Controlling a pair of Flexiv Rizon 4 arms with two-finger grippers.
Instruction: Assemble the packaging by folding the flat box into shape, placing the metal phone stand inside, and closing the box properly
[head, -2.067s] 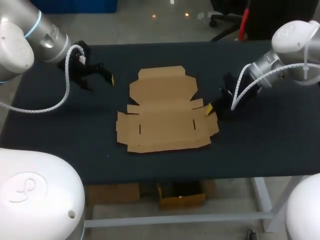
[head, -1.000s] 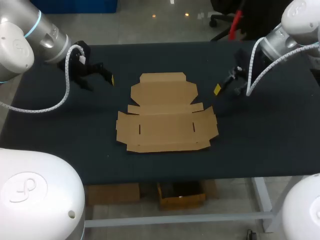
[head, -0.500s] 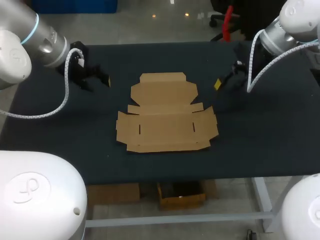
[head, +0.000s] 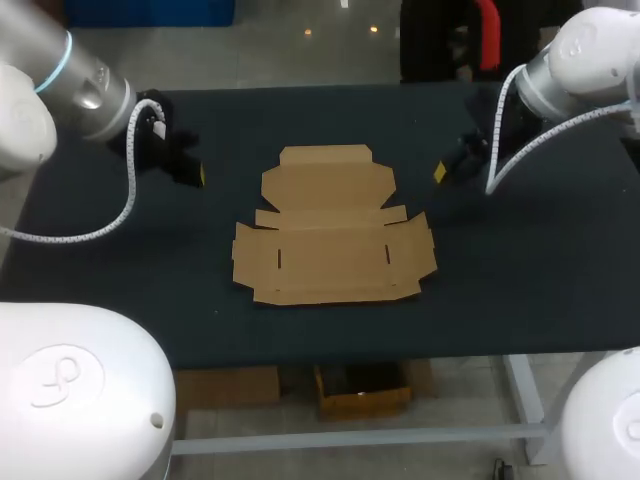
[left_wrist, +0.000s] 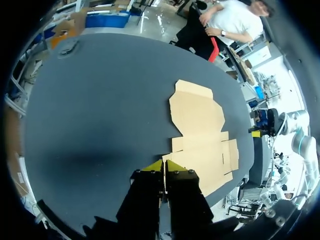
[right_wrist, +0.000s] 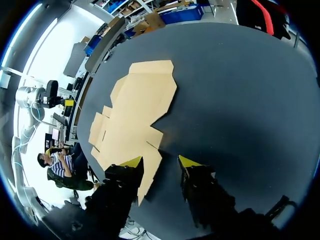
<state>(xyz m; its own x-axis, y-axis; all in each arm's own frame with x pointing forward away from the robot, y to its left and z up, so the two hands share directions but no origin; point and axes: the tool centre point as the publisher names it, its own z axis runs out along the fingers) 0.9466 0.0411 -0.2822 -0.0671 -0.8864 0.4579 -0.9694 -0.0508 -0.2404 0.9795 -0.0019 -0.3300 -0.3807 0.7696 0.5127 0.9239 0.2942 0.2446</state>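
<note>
Surface (head: 330, 330): black, matte, rectangular, fills most of head view. Pale grey metal frame (head: 400, 436) beneath near edge.

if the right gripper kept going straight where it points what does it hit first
Probably the flat box, just ahead of the right gripper. Its downward tilt is unclear, so it might touch the bare table first.

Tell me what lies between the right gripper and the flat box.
Nothing: in the head view only bare table separates the right gripper from the flat box.
</note>
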